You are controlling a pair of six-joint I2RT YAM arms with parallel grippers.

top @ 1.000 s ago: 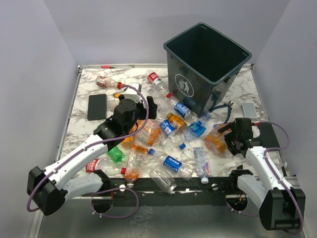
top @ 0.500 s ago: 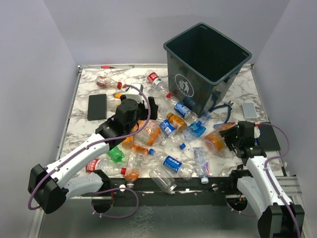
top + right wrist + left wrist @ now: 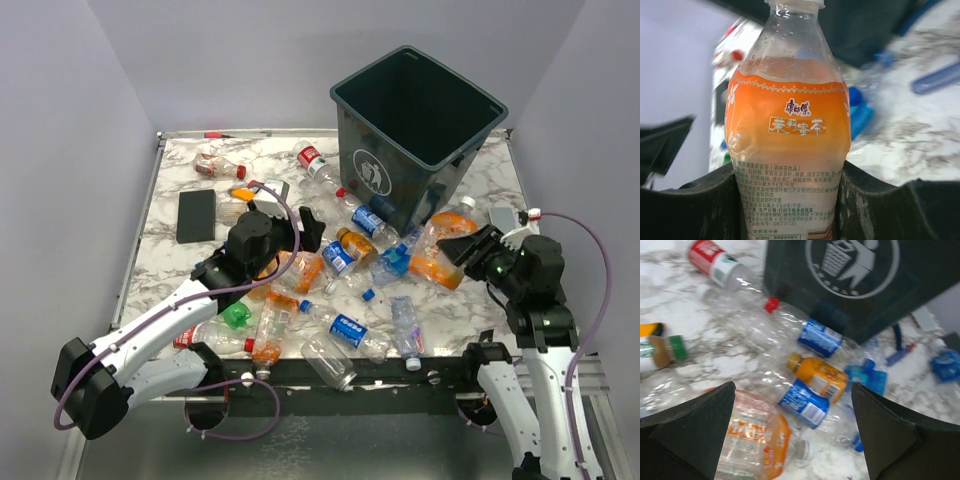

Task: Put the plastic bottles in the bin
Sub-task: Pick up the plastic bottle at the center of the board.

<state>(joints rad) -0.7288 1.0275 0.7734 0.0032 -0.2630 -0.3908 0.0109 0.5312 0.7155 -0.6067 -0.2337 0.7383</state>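
Right wrist view: the right gripper (image 3: pixel 463 250) is clamped on the lower body of a clear plastic bottle with an orange label (image 3: pixel 790 130). The cap points ahead toward the large dark green-grey plastic bin (image 3: pixel 450 165) just beyond the fingertips, a low grip that should let it tip in. The left gripper (image 3: pixel 303 232) hangs wide open over the heap of plastic bottles (image 3: pixel 817 380) beneath it, ready to pick.

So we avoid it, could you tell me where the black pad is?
Top view: the pad lies on the table's left side, left of the left end effector.
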